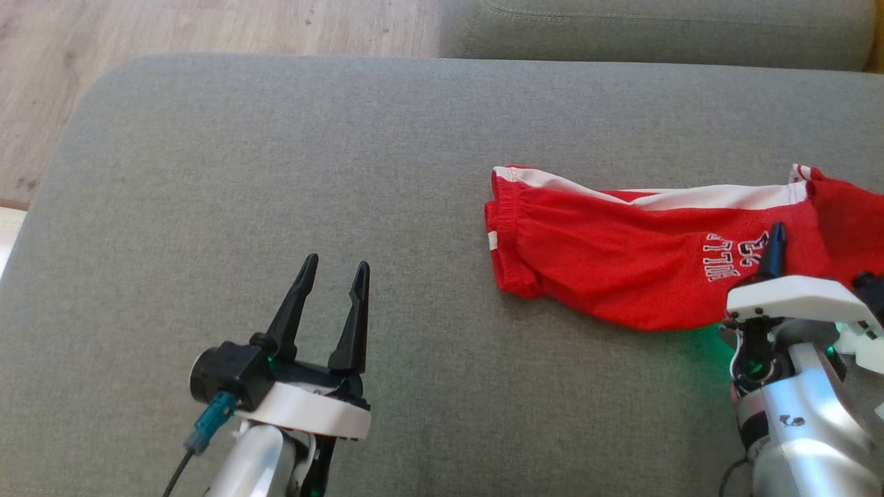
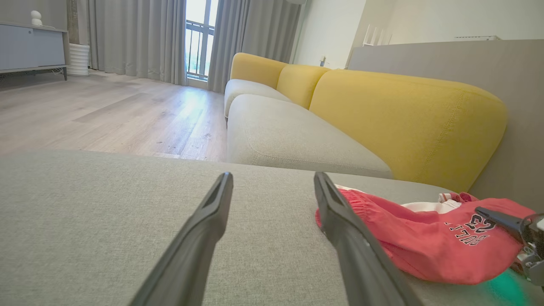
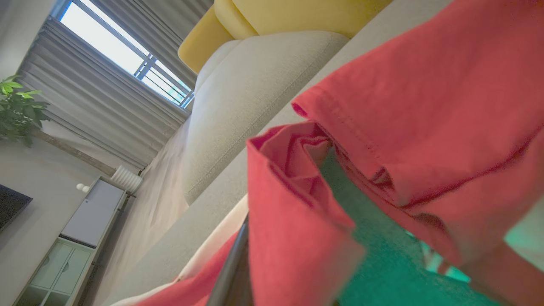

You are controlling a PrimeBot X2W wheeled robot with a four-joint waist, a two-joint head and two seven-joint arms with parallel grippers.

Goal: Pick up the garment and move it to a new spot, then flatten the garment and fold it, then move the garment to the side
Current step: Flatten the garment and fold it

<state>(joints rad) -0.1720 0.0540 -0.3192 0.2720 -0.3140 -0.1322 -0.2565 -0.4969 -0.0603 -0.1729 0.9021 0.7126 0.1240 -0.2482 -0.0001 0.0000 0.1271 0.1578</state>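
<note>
Where the garment (image 1: 621, 269) lies: on the grey cushion (image 1: 276, 138), long axis 9-to-3 o'clock, waistband (image 1: 507, 228) at the 9 end.
Left tool (image 1: 337, 264): released, jaws spread, nothing between them, over bare cushion.
Bearing from Left tool: garment at 2 o'clock, well apart; waistband is its nearest part.
Right tool (image 1: 774, 248): clenched, judged gripping the garment by the lettering (image 1: 735, 257) toward the 3 o'clock end; nearer arm.
Left wrist view adds: waistband just past one finger (image 2: 340, 221); yellow backrest (image 2: 403, 119) behind.
Right wrist view adds: red cloth folded over the tool and raised off the cushion, which the head view does not reveal.
</note>
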